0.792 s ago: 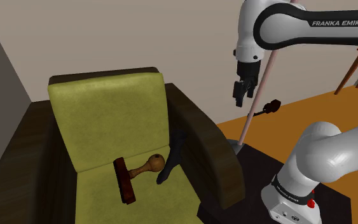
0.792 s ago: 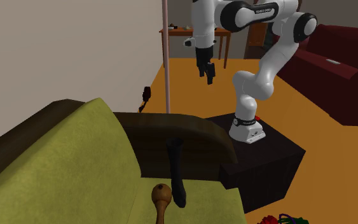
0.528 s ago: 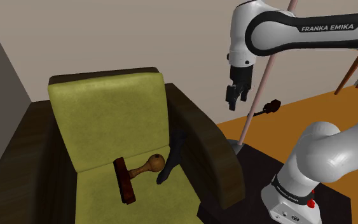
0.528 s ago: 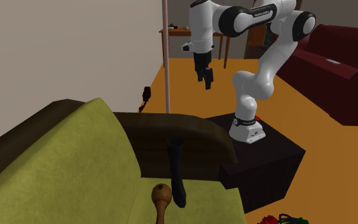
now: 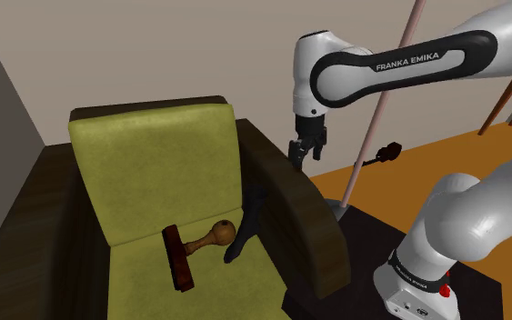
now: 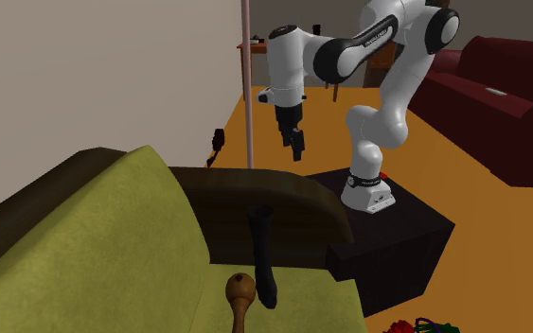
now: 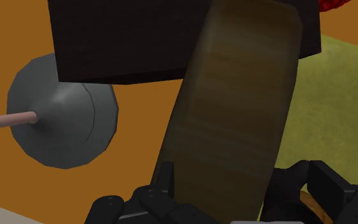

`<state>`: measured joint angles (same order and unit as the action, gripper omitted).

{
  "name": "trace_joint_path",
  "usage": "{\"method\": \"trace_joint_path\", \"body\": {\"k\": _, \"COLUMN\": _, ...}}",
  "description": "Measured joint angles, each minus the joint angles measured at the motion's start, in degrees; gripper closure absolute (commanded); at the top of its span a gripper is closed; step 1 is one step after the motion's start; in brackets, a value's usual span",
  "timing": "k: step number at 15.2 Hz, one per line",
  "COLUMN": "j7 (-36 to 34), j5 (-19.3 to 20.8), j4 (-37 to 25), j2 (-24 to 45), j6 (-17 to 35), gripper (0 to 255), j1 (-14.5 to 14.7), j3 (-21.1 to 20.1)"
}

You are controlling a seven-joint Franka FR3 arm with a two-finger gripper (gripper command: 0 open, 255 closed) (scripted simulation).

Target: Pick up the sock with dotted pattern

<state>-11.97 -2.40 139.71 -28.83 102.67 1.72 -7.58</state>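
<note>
A dark sock (image 5: 246,221) stands on end on the olive armchair seat (image 5: 154,273), leaning against the inside of the dark armrest (image 5: 308,223); no dots can be made out on it. In the second exterior view the sock (image 6: 262,254) stands upright beside the armrest (image 6: 283,189). My gripper (image 5: 301,155) hovers above the back part of that armrest, open and holding nothing, well above the sock. It hangs in the air above the chair (image 6: 295,142). In the wrist view the black fingers (image 7: 161,184) stand apart with the brown armrest (image 7: 234,108) below them.
A wooden-handled tool (image 5: 210,238) with a reddish-brown block (image 5: 178,259) lies on the seat next to the sock. A pink lamp pole (image 5: 383,95) rises from a grey base (image 7: 63,124) beside the black stand (image 5: 363,264). A dark red sofa (image 6: 501,95) stands far off.
The arm has swung toward the shoulder view's left and come lower, carrying the gripper from beside the lamp pole to above the chair's armrest. The sock has not moved.
</note>
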Motion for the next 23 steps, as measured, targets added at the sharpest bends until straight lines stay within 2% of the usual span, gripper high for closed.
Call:
{"method": "trace_joint_path", "body": {"k": 7, "j7": -5.38, "j5": -0.86, "j4": -3.99, "j2": 13.72, "j6": 11.04, "gripper": 0, "j1": 0.99, "j3": -3.79}}
{"method": "trace_joint_path", "body": {"k": 15, "j7": -11.82, "j5": 1.60, "j4": -13.57, "j2": 30.71, "j6": 19.72, "gripper": 0, "j1": 2.19, "j3": -6.58}}
{"method": "trace_joint_path", "body": {"k": 23, "j7": -13.09, "j5": 2.82, "j4": -12.39, "j2": 35.17, "j6": 25.39, "gripper": 0, "j1": 2.53, "j3": -6.67}}
